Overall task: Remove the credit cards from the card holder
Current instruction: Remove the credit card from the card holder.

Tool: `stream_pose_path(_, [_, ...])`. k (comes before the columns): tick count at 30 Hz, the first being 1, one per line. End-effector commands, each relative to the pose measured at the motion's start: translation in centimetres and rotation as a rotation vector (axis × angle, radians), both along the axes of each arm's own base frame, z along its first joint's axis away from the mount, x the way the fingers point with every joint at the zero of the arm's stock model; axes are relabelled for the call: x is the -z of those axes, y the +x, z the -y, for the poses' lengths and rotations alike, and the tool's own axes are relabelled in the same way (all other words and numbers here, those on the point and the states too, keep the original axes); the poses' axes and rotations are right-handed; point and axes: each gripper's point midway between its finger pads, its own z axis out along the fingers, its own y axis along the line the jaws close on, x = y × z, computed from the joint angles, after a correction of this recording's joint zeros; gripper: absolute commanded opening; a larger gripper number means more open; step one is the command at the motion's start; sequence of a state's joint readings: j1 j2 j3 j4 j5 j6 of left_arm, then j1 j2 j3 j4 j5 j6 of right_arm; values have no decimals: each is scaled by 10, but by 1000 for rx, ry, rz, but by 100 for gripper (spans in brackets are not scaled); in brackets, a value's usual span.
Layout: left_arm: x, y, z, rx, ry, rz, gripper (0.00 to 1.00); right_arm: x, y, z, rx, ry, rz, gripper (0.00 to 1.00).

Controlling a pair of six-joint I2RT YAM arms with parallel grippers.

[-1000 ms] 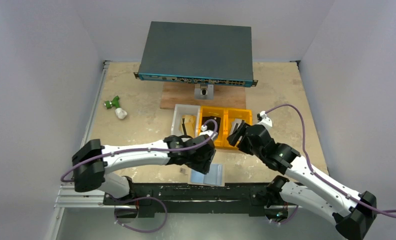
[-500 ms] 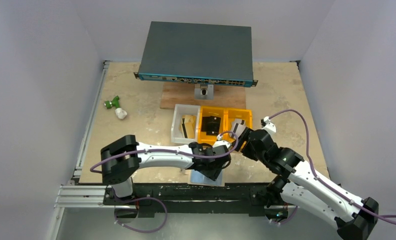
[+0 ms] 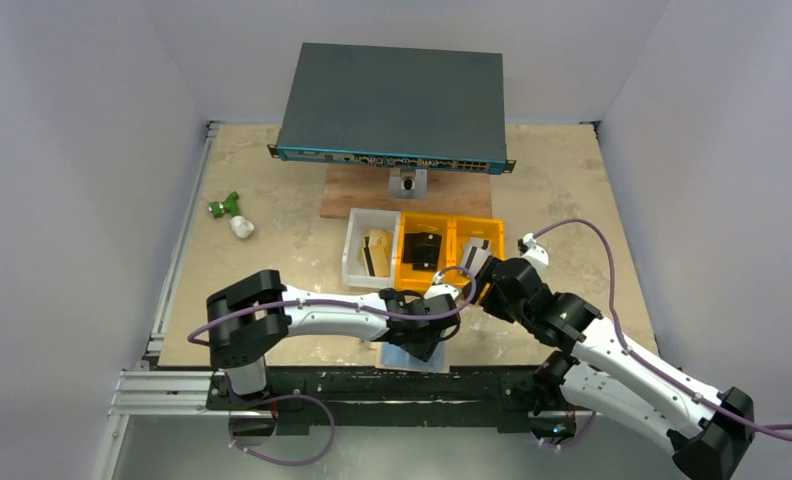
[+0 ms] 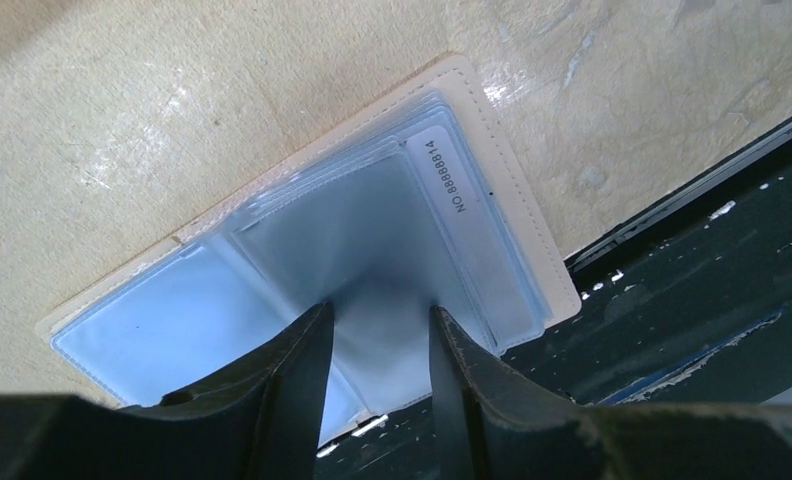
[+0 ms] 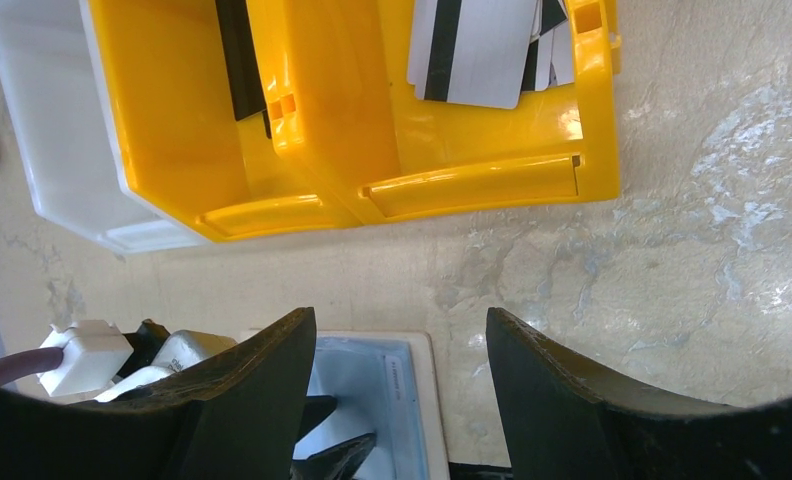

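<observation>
Card holder (image 4: pixel 302 250), frame centre: likely light, floppy, slick; pinch the exposed card (image 4: pixel 450 180) edge. The left jaws and right jaws stand open.

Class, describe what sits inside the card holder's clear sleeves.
One white card with a printed number shows in the card holder's stacked sleeves. The left gripper covers the lower middle; other cards are unclear.

I view the whole table (image 3: pixel 272 260) steeply from a fixed camera above and behind, while my left wrist camera faces down close onto the card holder (image 4: pixel 372 200), which my right wrist camera also catches near the yellow bins (image 5: pixel 322 100).
</observation>
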State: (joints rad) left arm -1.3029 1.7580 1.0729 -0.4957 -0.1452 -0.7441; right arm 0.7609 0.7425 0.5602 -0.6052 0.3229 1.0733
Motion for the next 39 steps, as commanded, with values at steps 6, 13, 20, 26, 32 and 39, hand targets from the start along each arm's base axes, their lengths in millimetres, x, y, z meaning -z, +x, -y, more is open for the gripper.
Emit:
stream_pose_path(6, [42,-11,-26,-40,123,-57,14,-3,1,-10,-44,28,9,63])
stream_pose_path(13, [34,-10,-27,-65,54,-99,0,6,-13,-35,-153,121,-37,54])
stream_pose_path(20, [27,-11,-24,-93,-85,-198,0,16,-34,-67,-251,286,-96,42])
stream_pose_path(26, [29,-12,-23,-106,-143,-253,0,35,-53,-89,-301,367,-170,40])
stream_pose_path(32, [29,-12,-23,-106,-160,-264,0,46,-63,-101,-312,381,-214,35])
stream_pose_path(39, [27,-12,-24,-107,-170,-266,0,56,-66,-105,-310,371,-241,31])
